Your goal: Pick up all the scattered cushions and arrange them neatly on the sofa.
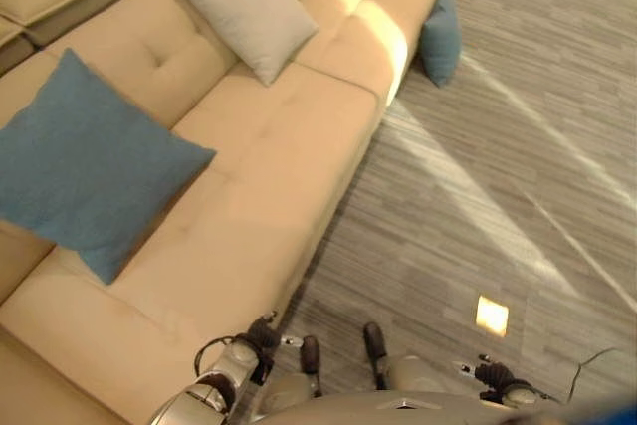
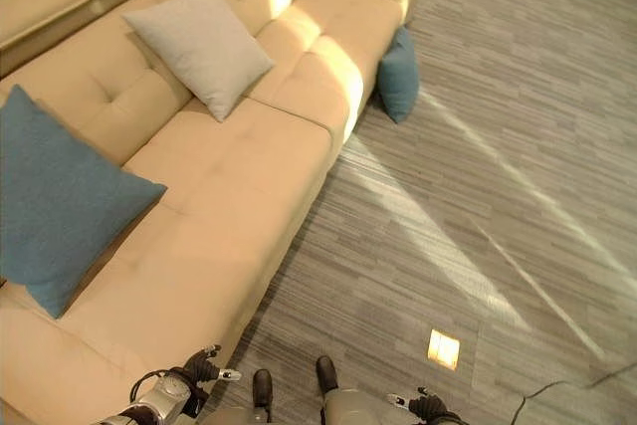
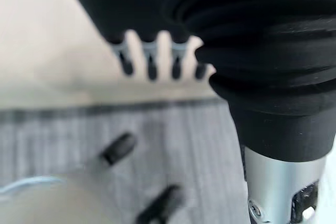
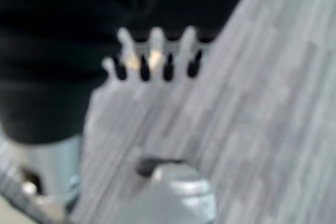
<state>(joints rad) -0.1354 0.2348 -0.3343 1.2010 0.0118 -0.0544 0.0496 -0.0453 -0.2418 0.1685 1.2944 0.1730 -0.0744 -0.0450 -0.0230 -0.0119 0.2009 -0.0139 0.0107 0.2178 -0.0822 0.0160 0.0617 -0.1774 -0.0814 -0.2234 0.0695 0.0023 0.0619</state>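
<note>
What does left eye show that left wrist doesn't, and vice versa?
Left eye alone: the blue cushion and grey cushion lying on the sofa, and a second blue cushion on the floor, leaning against the sofa's front. Left wrist alone: the left hand from close, fingers straight, holding nothing. Both: beige sofa edge and striped grey floor.

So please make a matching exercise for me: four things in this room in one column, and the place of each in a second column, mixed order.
Things:
1. large blue cushion
2. light grey cushion
3. small blue cushion
4. left hand

Places:
A. on the floor, leaning against the sofa end
B. low beside the sofa front, fingers straight, holding nothing
C. against the backrest at the near end
D. against the backrest, further along the seat

Pairs: 1-C, 2-D, 3-A, 4-B
</note>
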